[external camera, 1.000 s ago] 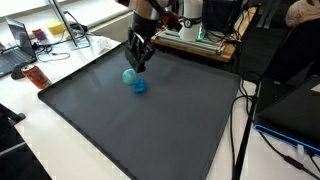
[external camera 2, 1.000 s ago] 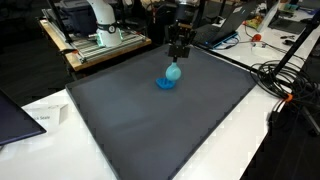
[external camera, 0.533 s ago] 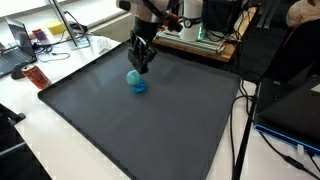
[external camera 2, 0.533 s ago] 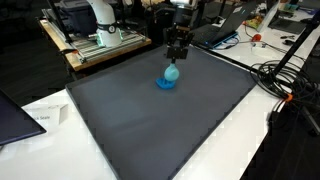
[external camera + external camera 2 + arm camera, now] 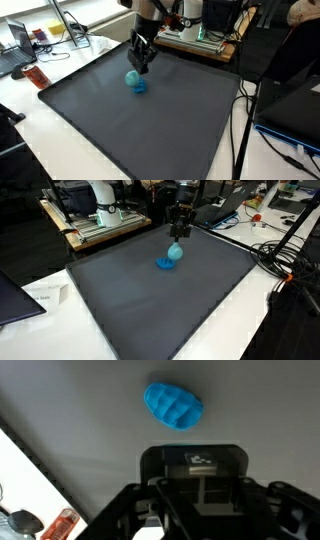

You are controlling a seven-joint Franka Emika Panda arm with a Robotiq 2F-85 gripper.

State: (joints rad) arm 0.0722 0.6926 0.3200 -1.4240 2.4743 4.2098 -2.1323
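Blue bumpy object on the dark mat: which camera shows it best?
The wrist view: the blue bumpy object is large, unobstructed, its ridged surface clear. In both exterior views it is only a small blue blob on the dark mat near the pincer, surface detail lost.

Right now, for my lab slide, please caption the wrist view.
Black gripper over a dark grey mat, a bright blue ridged oval lump lying just ahead of it.
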